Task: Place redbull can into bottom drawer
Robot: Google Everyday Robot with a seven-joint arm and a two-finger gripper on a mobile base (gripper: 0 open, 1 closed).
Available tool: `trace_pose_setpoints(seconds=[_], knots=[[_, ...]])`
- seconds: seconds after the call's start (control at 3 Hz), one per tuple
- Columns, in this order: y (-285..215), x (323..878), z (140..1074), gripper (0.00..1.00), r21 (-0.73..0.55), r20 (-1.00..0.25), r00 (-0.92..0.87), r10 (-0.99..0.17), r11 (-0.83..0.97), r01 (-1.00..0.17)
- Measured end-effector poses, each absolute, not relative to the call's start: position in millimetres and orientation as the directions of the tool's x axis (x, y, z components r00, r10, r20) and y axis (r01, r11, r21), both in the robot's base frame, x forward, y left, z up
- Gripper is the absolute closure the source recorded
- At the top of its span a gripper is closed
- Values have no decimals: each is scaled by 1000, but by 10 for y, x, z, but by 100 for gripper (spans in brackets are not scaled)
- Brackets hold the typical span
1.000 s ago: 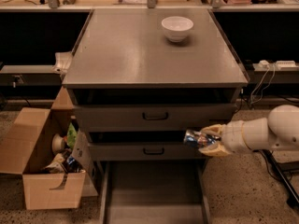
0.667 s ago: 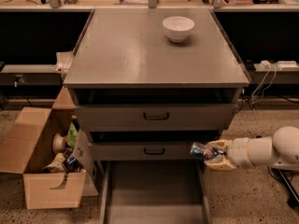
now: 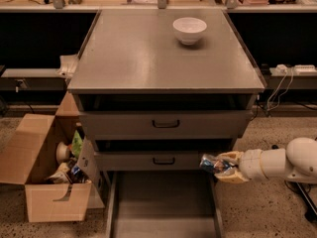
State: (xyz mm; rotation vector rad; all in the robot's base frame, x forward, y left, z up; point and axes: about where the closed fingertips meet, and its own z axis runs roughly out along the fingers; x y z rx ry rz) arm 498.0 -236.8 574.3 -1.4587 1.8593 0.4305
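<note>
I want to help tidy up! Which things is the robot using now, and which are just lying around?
For the job: can, held in the gripper right of the cabinet; open bottom drawer.
Just lying about: bowl on the cabinet top; box of stuff on the floor.

The redbull can [image 3: 212, 164] shows blue and silver with a touch of red. Pale yellowish fingers [image 3: 231, 157] clasp it; the gripper [image 3: 225, 166] sits over the right edge of the bottom drawer [image 3: 163, 205], at the end of a cream-white arm [image 3: 277, 162]. The drawer is plain dull grey, like the flat counter [image 3: 143, 58]. The upper drawers bear dark handles [image 3: 166, 124]. The bowl [image 3: 189, 30] is white, the cardboard box [image 3: 32, 157] tan brown, and the floor [image 3: 262, 209] speckled beige.
</note>
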Motion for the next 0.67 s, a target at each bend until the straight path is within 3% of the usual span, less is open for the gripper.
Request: trace_pose_setpoints(seconds=[0.67], knots=[[-2001, 4666, 4419, 100, 45, -747, -203, -632, 257, -965]])
